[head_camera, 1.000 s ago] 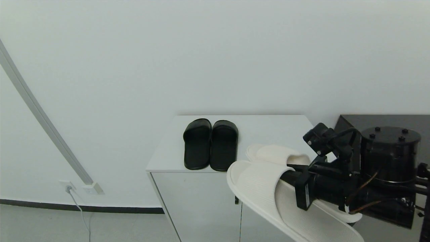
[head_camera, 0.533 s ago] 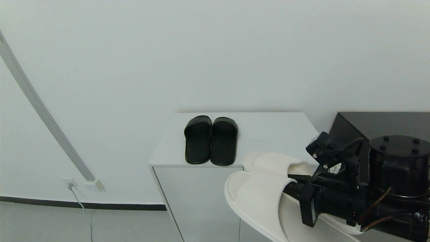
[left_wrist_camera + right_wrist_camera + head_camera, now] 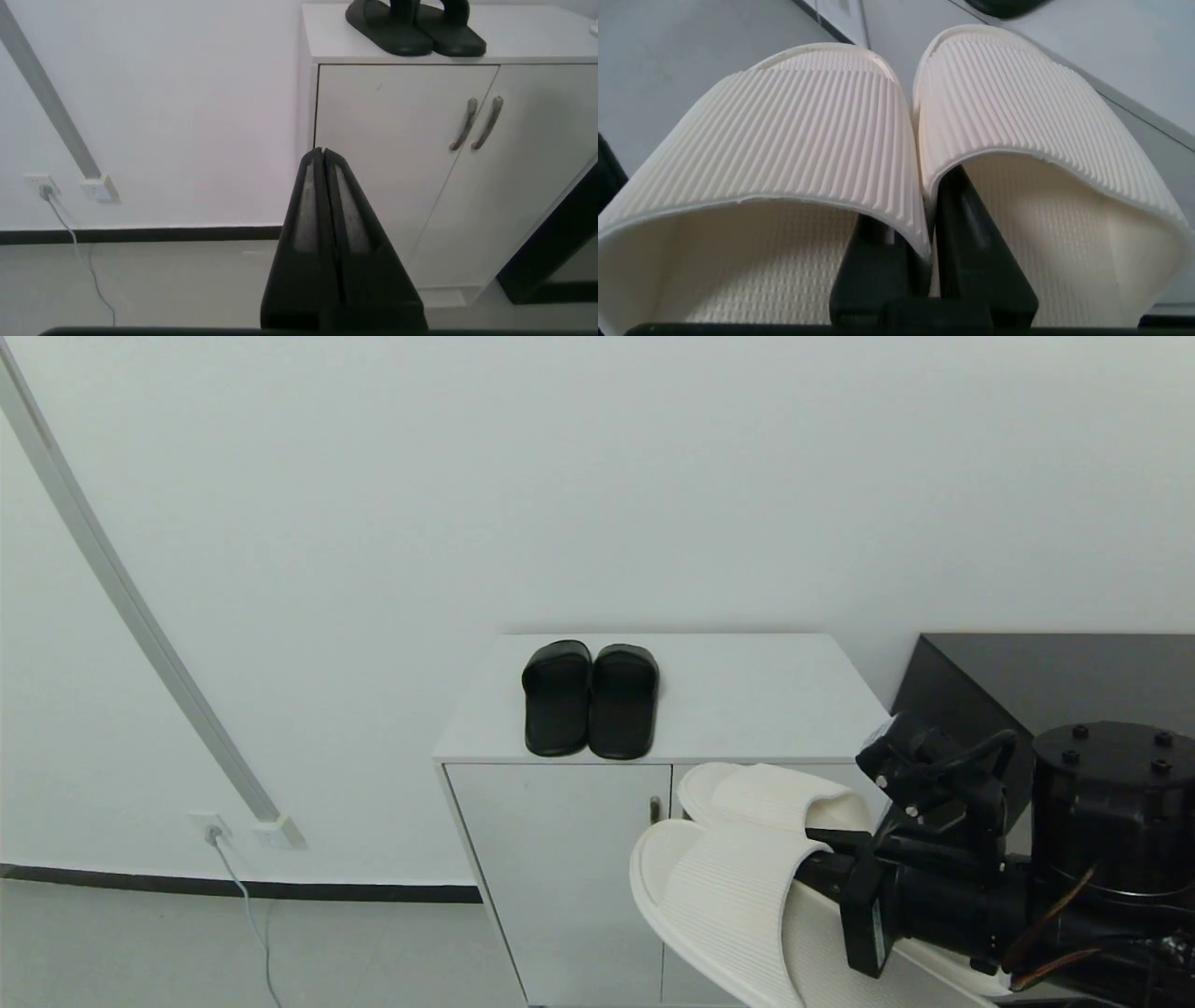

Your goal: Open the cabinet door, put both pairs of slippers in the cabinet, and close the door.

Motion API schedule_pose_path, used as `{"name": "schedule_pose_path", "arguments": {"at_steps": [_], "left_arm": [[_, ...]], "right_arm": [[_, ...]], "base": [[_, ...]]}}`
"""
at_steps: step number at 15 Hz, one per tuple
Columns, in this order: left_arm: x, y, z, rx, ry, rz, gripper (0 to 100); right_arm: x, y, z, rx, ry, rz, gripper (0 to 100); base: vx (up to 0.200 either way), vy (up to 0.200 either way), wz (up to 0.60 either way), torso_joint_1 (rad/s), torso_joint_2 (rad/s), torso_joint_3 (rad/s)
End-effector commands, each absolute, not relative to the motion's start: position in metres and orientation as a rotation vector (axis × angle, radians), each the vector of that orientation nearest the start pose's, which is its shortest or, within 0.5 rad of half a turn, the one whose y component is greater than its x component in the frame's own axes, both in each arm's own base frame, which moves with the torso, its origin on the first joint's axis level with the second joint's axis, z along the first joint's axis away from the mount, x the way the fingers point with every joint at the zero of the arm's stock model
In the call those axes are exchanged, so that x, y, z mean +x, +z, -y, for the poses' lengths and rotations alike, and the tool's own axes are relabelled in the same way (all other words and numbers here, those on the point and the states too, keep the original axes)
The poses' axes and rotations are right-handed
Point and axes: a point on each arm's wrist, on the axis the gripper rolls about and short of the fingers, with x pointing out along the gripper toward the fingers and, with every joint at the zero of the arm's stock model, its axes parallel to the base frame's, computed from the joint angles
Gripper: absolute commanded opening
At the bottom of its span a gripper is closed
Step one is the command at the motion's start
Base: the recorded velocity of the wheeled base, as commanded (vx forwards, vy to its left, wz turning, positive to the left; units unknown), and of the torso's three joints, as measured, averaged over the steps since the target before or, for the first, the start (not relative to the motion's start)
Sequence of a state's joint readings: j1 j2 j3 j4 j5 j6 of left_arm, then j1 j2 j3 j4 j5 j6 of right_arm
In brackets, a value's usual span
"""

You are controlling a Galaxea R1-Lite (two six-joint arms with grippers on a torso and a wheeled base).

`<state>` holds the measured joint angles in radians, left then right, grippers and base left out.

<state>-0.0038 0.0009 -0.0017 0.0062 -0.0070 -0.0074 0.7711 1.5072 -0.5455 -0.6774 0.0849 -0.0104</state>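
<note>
A pair of black slippers (image 3: 590,700) lies side by side on top of the white cabinet (image 3: 747,691). Both cabinet doors are closed, and their handles (image 3: 475,123) meet at the middle. My right gripper (image 3: 814,859) is shut on the pair of white ribbed slippers (image 3: 738,868), pinching their inner edges together; it holds them in the air in front of the right door. In the right wrist view the fingers (image 3: 971,252) reach under the straps of the white slippers (image 3: 813,140). My left gripper (image 3: 323,163) hangs low, well short of the cabinet (image 3: 392,168), shut and empty.
A dark table (image 3: 1055,667) stands right of the cabinet against the wall. A slanted conduit (image 3: 121,597) runs down the wall to a socket with a cable (image 3: 213,829) at the left. Bare floor lies in front of the cabinet.
The head view has shifted: the cabinet now looks smaller and farther off. My right gripper with the white slippers still hangs before the doors.
</note>
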Motion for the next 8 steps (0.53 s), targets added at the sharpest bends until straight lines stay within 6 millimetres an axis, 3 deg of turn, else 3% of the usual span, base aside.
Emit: {"name": "schedule_pose_path", "arguments": {"at_steps": [1,8], "left_arm": [[-0.0228,0.0753,0.0001,-0.008,-0.011,-0.006,0],[-0.0228,0.0753,0.0000,-0.006,-0.008,-0.006,0]], "right_arm": [[0.1716,0.1698,-0.1697,-0.109,0.855,-0.274,0],[0.1707,0.1688,-0.1693,-0.111,0.856,-0.277,0]], "base": [[0.000,0.000,0.00,0.000,0.00,0.000],[0.000,0.000,0.00,0.000,0.00,0.000]]}}
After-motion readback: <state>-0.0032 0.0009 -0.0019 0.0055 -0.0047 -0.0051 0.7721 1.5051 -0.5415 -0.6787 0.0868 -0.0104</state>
